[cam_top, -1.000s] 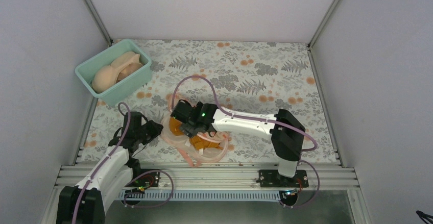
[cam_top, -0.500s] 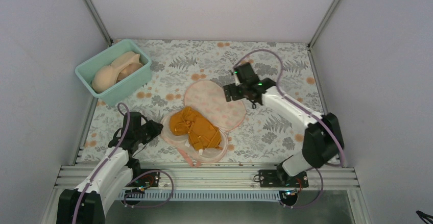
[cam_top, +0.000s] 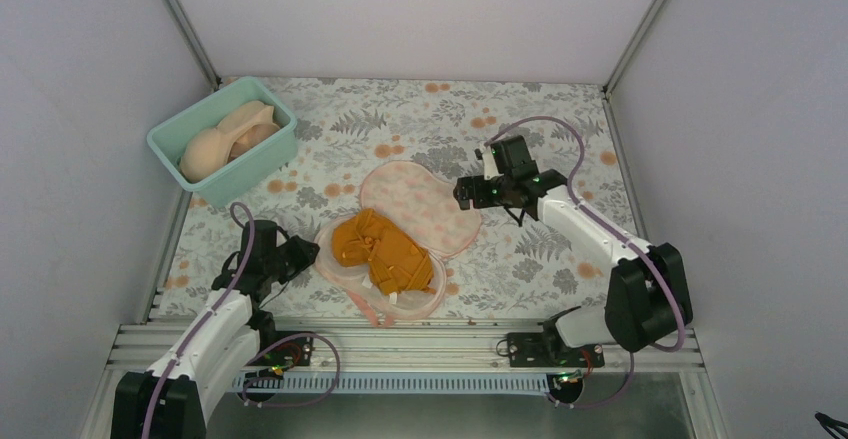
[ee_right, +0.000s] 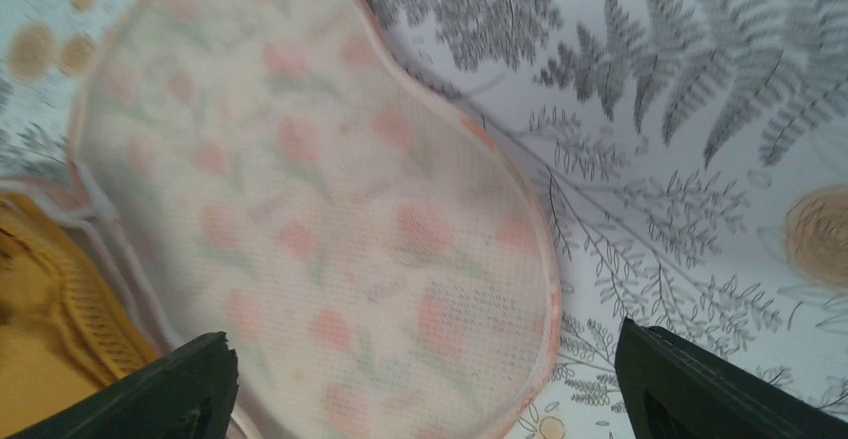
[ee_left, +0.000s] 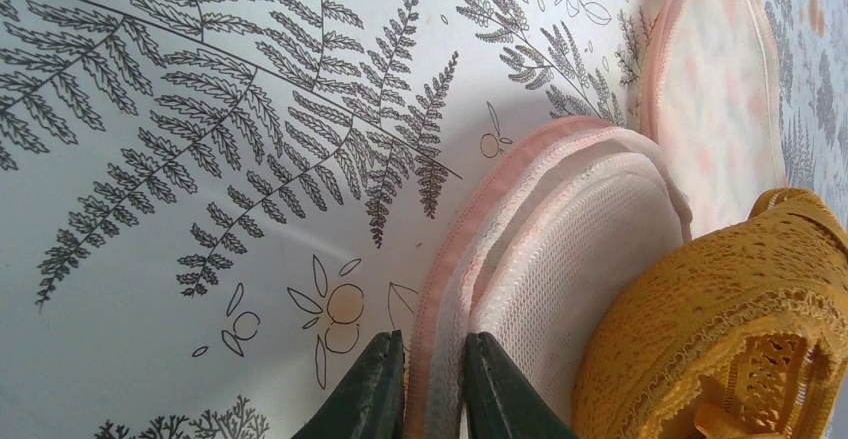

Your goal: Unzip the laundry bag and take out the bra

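The laundry bag [cam_top: 425,207] lies open on the table, its floral mesh lid flipped back flat towards the far right. The mustard-orange bra [cam_top: 385,249] lies uncovered in the bag's near half. My left gripper [cam_top: 306,255] is shut on the bag's pink trimmed rim [ee_left: 440,299] at its left edge; the bra [ee_left: 720,339] shows to the right in the left wrist view. My right gripper [cam_top: 466,193] is open and empty, just off the right edge of the lid. The lid [ee_right: 310,219] fills the right wrist view between my wide fingers, with the bra [ee_right: 40,329] at the left edge.
A teal tub [cam_top: 224,139] holding pale peach bras [cam_top: 225,137] stands at the far left. White walls close the left, back and right sides. A metal rail [cam_top: 400,344] runs along the table's near edge.
My right gripper swung the lid open from over the bag to the far right, let it go, and has drawn a little further right. The bra is now uncovered. The left gripper has not moved.
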`<state>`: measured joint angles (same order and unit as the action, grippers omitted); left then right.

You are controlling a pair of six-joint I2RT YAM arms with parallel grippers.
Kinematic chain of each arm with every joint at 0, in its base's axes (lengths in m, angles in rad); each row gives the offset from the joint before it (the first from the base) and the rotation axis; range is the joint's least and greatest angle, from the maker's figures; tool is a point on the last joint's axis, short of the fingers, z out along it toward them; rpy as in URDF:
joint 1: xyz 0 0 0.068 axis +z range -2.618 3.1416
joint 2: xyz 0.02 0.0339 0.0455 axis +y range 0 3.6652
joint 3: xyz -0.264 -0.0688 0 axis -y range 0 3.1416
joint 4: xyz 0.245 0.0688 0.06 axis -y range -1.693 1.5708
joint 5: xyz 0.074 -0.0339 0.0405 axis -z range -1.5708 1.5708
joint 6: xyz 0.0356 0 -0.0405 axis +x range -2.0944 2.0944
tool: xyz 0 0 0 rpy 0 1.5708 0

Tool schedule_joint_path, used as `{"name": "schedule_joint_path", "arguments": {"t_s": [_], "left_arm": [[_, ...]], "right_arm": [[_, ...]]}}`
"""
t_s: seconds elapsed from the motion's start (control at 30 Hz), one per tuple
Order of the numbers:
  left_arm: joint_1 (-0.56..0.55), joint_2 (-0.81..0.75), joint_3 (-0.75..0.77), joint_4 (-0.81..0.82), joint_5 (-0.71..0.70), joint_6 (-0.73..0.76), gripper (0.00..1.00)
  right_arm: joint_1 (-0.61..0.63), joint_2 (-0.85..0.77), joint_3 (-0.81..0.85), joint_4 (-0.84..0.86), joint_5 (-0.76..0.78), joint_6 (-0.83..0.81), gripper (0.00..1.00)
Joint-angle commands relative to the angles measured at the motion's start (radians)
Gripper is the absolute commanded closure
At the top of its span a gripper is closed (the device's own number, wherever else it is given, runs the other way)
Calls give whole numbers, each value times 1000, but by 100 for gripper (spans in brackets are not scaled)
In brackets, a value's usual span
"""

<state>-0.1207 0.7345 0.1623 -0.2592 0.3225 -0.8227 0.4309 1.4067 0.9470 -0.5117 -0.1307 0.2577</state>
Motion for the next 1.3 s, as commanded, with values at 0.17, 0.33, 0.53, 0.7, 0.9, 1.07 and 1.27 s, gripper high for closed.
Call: {"name": "schedule_joint_path", "arguments": {"t_s": [0.17,0.33,0.53,0.7,0.9,1.07,1.27], "left_arm": [[-2,-14,-7,6,-8,4,81],[-2,-19,-8,8,-12,5,81],[1,-55,1,52,-21,0,41],[7,-67,53,192,12,-4,9],[8,-48,157,362,88,101,0],[6,-47,337,364,39,580,0],[9,75,510,225,-233,1255,0]], "right_arm": [[-2,143,-61,17,110,31,14],[-3,210,-63,38,125,27,33],[-6,242,-79,65,129,21,62],[-38,229,-98,83,125,22,84],[-111,189,-121,107,117,11,96],[-210,136,-144,120,90,2,96],[-350,61,-169,141,62,-9,96]]}}
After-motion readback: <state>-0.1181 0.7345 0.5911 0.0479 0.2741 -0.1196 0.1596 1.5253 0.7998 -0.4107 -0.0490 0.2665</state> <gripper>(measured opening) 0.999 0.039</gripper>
